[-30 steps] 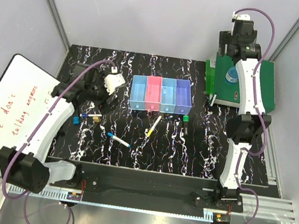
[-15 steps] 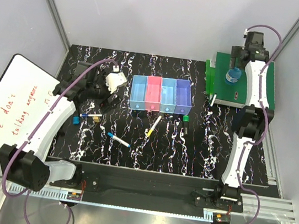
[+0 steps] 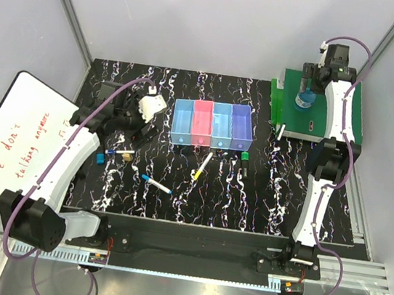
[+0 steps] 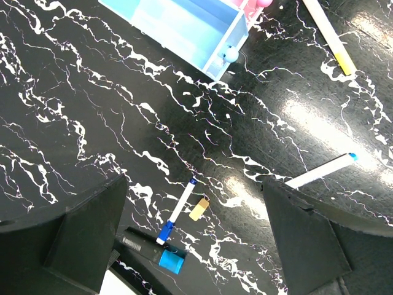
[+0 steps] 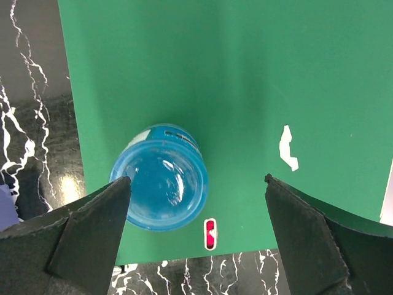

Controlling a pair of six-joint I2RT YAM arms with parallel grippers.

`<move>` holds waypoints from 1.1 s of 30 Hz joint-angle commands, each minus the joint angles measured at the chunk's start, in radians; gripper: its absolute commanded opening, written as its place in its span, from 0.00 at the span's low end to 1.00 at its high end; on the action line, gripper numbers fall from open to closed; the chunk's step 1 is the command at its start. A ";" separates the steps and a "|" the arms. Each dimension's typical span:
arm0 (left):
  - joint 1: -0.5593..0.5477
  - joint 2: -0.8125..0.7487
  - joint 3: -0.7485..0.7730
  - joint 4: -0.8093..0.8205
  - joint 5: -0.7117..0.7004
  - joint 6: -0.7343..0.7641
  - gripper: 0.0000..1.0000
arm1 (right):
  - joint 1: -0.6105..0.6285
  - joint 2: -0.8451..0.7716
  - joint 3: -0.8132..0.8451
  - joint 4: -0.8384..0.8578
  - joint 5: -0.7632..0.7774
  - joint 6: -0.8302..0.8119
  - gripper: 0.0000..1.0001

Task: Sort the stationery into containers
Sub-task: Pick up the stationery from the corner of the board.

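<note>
Right arm: over the last second it is swinging across the green folder (image 3: 341,116) and settling over the folder's far part.
Right tool (image 5: 196,179): its fingers are standing wide apart and gripping nothing; it is hanging above the round blue object (image 5: 161,178).
Round blue object: it is resting upright on the folder, where it was a second ago, well apart from the containers (image 3: 211,124). In the right wrist view it is sitting off centre, close by one finger.
Left tool (image 4: 193,179): it is keeping its place over the bench (image 3: 174,203), fingers spread and holding nothing.
Below the left tool: the small grey-white stick (image 4: 178,212) and the tiny black-gold piece (image 4: 198,208) are lying just beside each other.
Rest of the stationery: the blue-capped white marker (image 3: 156,184), the yellow-and-white pen (image 3: 202,166) and the green-capped dark marker (image 3: 244,158) are lying where they lay, near the bins' front.
Meaning for the task: we are judging that only the approach is changing, and no loose piece is showing inside a bin. The right tool probably needs centring over the round blue object before descending, or one finger may be nudging it.
</note>
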 commanded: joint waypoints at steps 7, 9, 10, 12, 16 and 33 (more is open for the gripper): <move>-0.004 0.010 0.021 0.025 -0.018 0.002 0.99 | 0.005 0.008 0.067 -0.010 -0.042 0.020 0.98; -0.004 0.010 0.022 0.027 -0.019 0.006 0.99 | 0.005 0.010 0.074 -0.014 -0.063 0.022 0.97; -0.004 0.012 0.022 0.025 -0.021 0.008 0.99 | 0.005 0.008 0.076 -0.016 -0.069 0.025 0.97; -0.004 0.010 0.022 0.027 -0.024 0.009 0.99 | 0.005 0.007 0.087 -0.020 -0.083 0.031 0.97; -0.004 0.012 0.017 0.027 -0.022 0.008 0.99 | 0.005 0.004 0.090 -0.022 -0.103 0.039 0.97; -0.004 0.017 0.022 0.020 -0.036 0.017 0.99 | 0.023 0.064 0.084 -0.037 -0.155 0.028 0.96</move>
